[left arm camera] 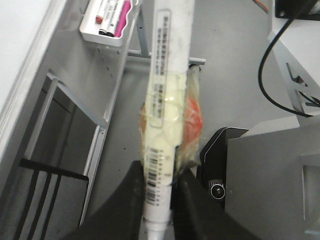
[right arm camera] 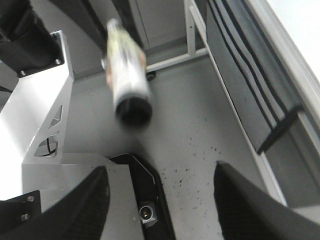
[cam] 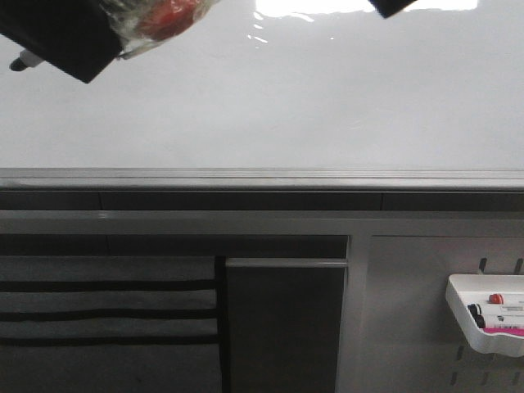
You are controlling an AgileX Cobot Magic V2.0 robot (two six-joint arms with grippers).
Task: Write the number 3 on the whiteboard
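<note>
The whiteboard point(cam: 270, 106) fills the upper front view, glossy and blank above its grey bottom rail point(cam: 262, 178). No number 3 shows on it. My left gripper point(cam: 82, 41) is at the board's top left, shut on a white marker point(left arm camera: 167, 75) with a barcode label. Crinkled clear plastic with something red point(cam: 164, 15) is wrapped around the gripper's fingertips. The marker's dark tip point(cam: 18, 61) pokes out low left of the gripper, in front of the board. My right gripper point(right arm camera: 160, 200) is open and empty. Only a black corner of it point(cam: 401, 6) shows at the top edge of the front view.
A white tray point(cam: 463, 315) with several markers hangs on a grey perforated panel at the lower right, and also shows in the left wrist view point(left arm camera: 100, 39). Below the rail are a dark slatted panel point(cam: 106, 315) and a metal frame point(cam: 286, 264).
</note>
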